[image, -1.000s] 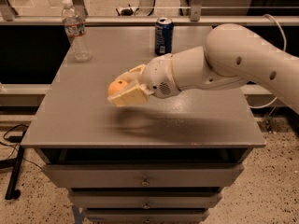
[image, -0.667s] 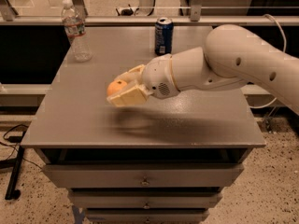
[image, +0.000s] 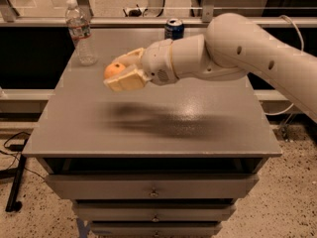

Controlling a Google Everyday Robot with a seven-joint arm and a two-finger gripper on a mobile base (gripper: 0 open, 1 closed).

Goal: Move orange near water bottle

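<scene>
My gripper (image: 119, 73) is shut on the orange (image: 114, 70), a small round fruit held between the cream fingers above the grey table (image: 148, 128). It hangs over the table's left-middle part, clear of the surface, with its shadow below. The water bottle (image: 80, 32), clear with a white cap and a red-and-white label, stands upright at the table's far left corner. The orange is to the right of and nearer than the bottle, a short gap apart. The white arm reaches in from the right.
A dark blue soda can (image: 174, 29) stands at the table's far edge, partly behind the arm. Drawers (image: 151, 190) are under the tabletop. A rail and glass panel run behind the table. Cables lie on the floor at left.
The gripper with the orange has moved a little up and toward the far left, closer to the water bottle. The bottle and can have not moved.
</scene>
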